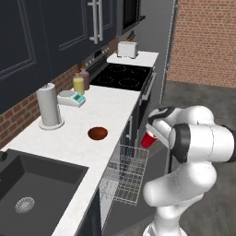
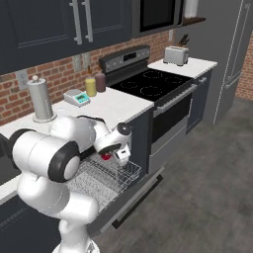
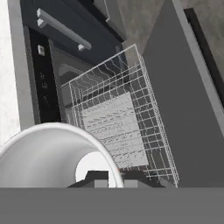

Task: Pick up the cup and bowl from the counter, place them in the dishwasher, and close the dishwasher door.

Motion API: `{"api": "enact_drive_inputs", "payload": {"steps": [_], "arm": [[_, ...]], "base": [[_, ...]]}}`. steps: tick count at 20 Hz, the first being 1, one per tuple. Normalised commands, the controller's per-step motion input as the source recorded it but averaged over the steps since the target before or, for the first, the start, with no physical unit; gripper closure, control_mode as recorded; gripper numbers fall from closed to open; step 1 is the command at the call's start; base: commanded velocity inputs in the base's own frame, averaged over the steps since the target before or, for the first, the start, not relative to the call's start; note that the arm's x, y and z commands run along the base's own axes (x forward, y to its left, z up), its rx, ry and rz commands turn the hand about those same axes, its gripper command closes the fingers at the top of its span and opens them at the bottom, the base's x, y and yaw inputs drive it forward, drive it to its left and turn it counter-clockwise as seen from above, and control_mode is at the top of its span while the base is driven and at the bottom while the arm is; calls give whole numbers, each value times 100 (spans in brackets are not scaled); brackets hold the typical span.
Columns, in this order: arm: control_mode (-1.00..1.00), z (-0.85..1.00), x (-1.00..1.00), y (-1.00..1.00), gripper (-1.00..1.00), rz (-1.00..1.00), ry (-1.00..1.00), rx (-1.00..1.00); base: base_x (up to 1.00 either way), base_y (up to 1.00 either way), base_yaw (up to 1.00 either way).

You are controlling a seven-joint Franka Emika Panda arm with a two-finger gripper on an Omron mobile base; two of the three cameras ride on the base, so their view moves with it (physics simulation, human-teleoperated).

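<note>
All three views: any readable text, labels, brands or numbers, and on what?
None readable.
Scale on the counter: greenish display, no digits legible.
Stove back panel: marks too blurred.
Dishwasher control strip: small light marks, too small to read.
Toaster, cup: no markings visible.

cup [image 2: 105,156] mostly behind the hand

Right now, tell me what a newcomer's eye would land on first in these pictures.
First, the big white arm holding the red cup in its fingers above the pulled-out wire rack of the open dishwasher. Next, the dark reddish-brown bowl sitting alone on the white counter, near its front edge. Beyond it, the black stove with a toaster at the far end.
</note>
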Motion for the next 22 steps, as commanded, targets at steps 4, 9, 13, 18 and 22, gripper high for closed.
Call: {"api": "enact_drive_inputs", "payload": {"steps": [4, 9, 13, 18, 22], "arm": [[-100, -71, -7, -34, 100, 0, 2, 10], [-100, -82, 0, -8, 100, 0, 3, 11], [-100, -82, 6, 0, 100, 0, 6, 13], [-100, -76, 5, 27, 100, 0, 4, 12], [-100, -69, 33, 49, 100, 0, 4, 10]], "base": [[0, 0, 0], [0, 0, 0], [0, 0, 0], [0, 0, 0], [0, 0, 0]]}}
